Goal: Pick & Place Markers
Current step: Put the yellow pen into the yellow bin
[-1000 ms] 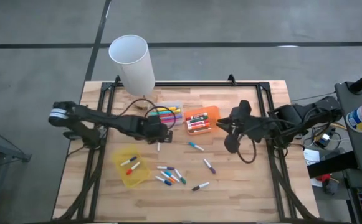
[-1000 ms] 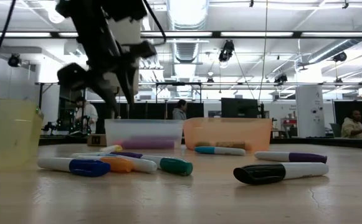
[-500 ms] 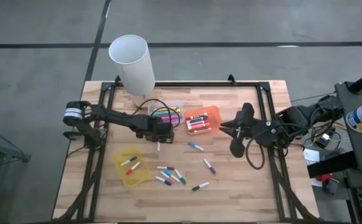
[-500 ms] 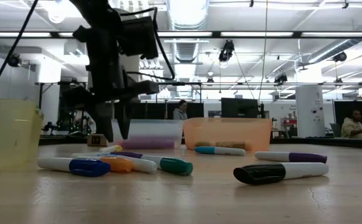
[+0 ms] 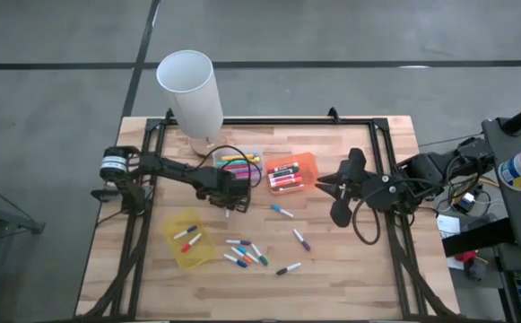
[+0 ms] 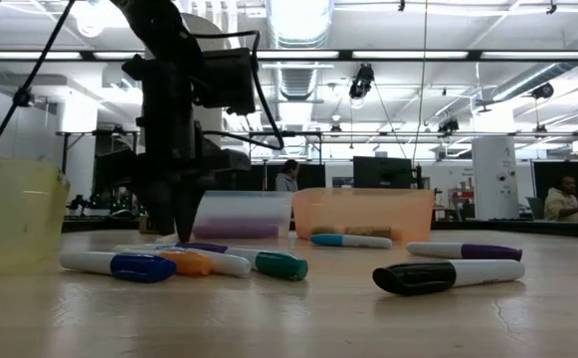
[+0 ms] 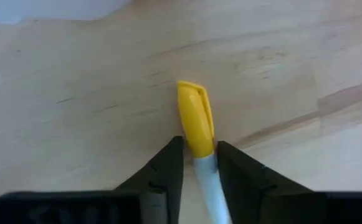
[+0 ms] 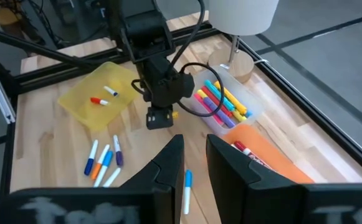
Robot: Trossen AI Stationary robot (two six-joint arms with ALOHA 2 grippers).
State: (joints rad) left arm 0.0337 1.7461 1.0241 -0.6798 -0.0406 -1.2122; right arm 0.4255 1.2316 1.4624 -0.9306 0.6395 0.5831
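My left gripper (image 5: pixel 229 205) points straight down at the table just near of the clear tray (image 5: pixel 238 163), closing on a yellow-capped white marker (image 7: pixel 195 118). The low view shows its fingertips (image 6: pixel 183 231) down at the tabletop. Several loose markers (image 5: pixel 247 254) lie flat on the wood near the table's near edge, with a teal one (image 5: pixel 282 212), a purple one (image 5: pixel 302 239) and a black one (image 5: pixel 288 268) further right. My right gripper (image 5: pixel 335 194) hovers right of the orange tray (image 5: pixel 289 173), open by a narrow gap and holding nothing. My left gripper has the yellow-capped marker between its two fingers, where the cap meets the white barrel (image 7: pixel 200 155). The fingers (image 7: pixel 168 163) come from above, pointing down, and lie across the marker. The yellow cap (image 7: pixel 194 112) sticks out past the fingertips, flat over the wood.
A yellow tray (image 5: pixel 188 238) with two markers sits near the table's left side. Clear and orange trays hold more markers. A tall white cylinder (image 5: pixel 191 90) stands at the far edge. A black frame (image 5: pixel 386 144) borders the table. Bare wood lies at the near right.
My left gripper has come down from above the table until its fingertips reach the tabletop, and its fingers are drawing together around the yellow-capped marker. My right arm has barely moved.
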